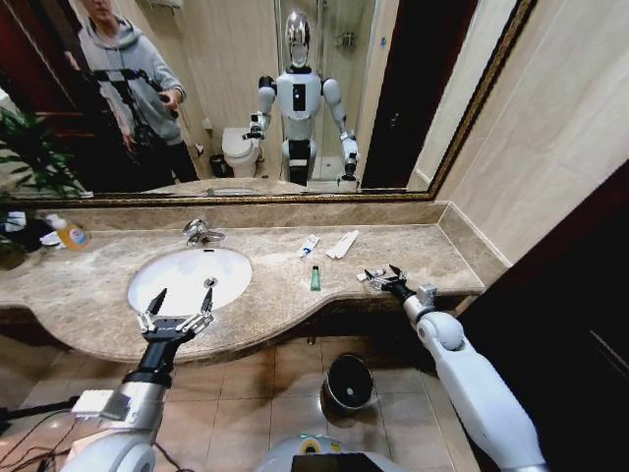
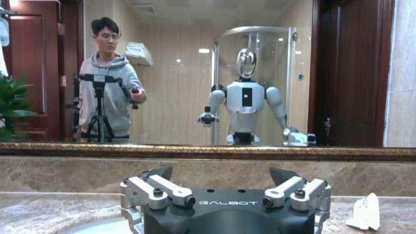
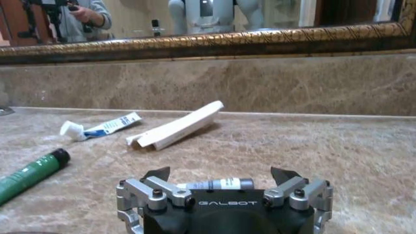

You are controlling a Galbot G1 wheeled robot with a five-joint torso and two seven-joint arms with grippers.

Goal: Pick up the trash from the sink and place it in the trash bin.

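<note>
My right gripper (image 1: pixel 381 276) is spread wide, empty, low over the marble counter (image 1: pixel 413 251), a small grey-white tube (image 3: pixel 217 184) between its fingers. Green tube (image 1: pixel 314 278) lies at 9 o'clock, trash bin (image 1: pixel 349 383) at 7. Left gripper (image 1: pixel 177 313) gapes empty at the sink (image 1: pixel 187 275) rim

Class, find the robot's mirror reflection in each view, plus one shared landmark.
Head view: robot's reflection, upper centre, in the mirror.
Left wrist view: in the mirror, beyond the open left gripper.
Right wrist view: cropped torso, beyond the white packet.
Shared: gilt mirror frame.
</note>
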